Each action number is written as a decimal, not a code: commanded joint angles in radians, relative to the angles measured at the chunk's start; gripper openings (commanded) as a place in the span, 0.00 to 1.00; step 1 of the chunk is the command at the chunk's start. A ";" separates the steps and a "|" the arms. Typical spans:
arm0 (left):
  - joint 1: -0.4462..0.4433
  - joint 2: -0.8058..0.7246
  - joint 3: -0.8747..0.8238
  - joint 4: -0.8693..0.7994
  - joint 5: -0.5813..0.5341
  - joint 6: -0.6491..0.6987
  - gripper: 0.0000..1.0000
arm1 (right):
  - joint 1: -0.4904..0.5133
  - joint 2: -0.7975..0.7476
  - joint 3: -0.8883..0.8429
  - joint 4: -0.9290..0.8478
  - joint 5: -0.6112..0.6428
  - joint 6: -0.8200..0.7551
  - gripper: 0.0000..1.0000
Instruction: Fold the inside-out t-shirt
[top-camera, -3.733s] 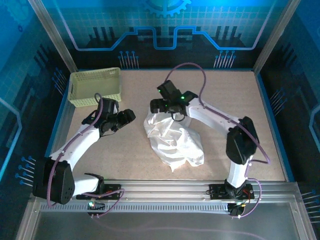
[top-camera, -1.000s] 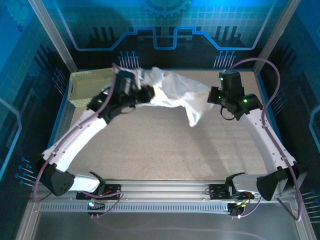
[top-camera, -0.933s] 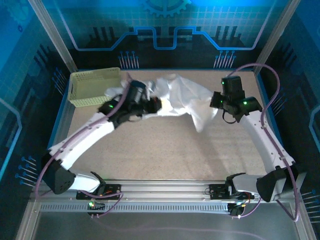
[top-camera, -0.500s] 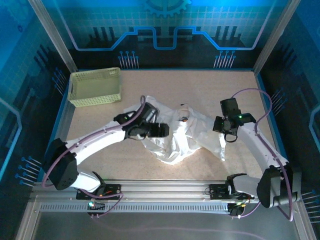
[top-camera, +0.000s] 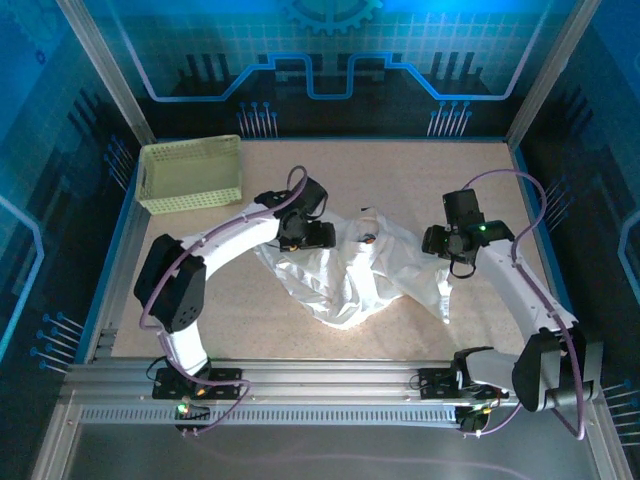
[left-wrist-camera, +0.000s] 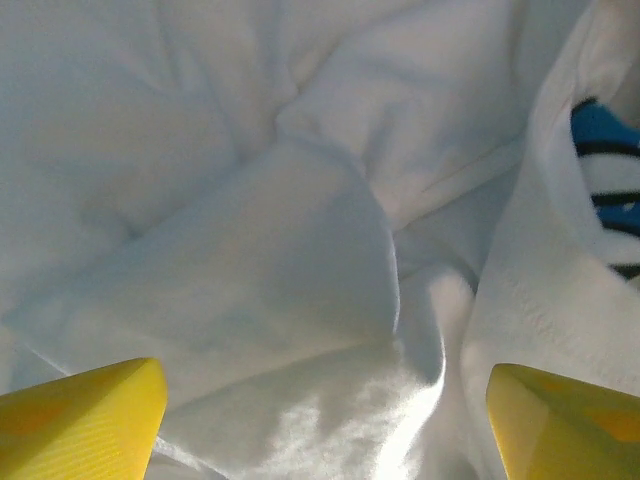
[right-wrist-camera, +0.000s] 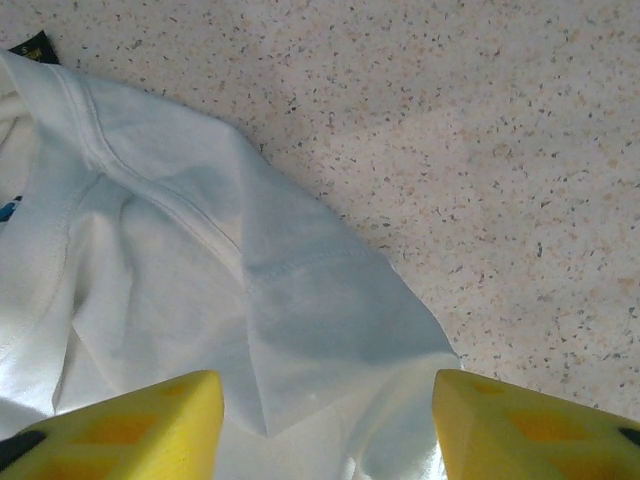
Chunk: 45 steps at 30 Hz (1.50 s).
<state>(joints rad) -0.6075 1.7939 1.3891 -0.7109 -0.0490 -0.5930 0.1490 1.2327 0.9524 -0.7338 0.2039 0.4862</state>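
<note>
The white short-sleeved cloth t-shirt (top-camera: 360, 280) is lying crumpled in the middle of the speckled beige table (top-camera: 420, 180). Its long axis runs left to right, from the left gripper (top-camera: 328, 238) across to the right gripper (top-camera: 430, 243). One bunched lobe sags toward the near edge, and a narrow flap trails down at the right end. I honestly can't tell from above which way the collar points.

A second ago the shirt was up in the air, stretched between both grippers at the far side by the pale yellow-green lattice plastic basket (top-camera: 190, 175). Now it's all down on the table (way more spread out than the tight heap it was at the start). The left gripper has also moved a bit farther back over the cloth than it was half a second ago.

The fabric is wrinkly with deep folds. The left wrist view catches a blue-and-dark print (left-wrist-camera: 605, 165) inside a fold. The right wrist view has a hemmed flap lying flat and a tiny dark label (right-wrist-camera: 33, 46).

On both grippers the jaws are spread wide. The yellow fingers (left-wrist-camera: 80, 420) on the left and the yellow fingers (right-wrist-camera: 130, 420) on the right sit over the cloth without pinching it.
</note>
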 joint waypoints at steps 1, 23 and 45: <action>-0.028 0.022 0.015 -0.040 -0.008 0.001 0.84 | -0.017 0.013 -0.029 0.016 -0.010 -0.007 0.63; 0.026 -0.021 -0.125 0.083 -0.074 -0.009 0.05 | -0.021 0.219 -0.035 0.061 -0.004 0.010 0.48; 0.275 -0.504 -0.376 0.182 -0.102 -0.029 0.00 | -0.124 -0.042 -0.006 0.009 -0.089 -0.089 0.13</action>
<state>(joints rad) -0.3550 1.3392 1.0515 -0.5434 -0.1242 -0.6041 0.0277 1.1732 0.9314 -0.7170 0.2405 0.4500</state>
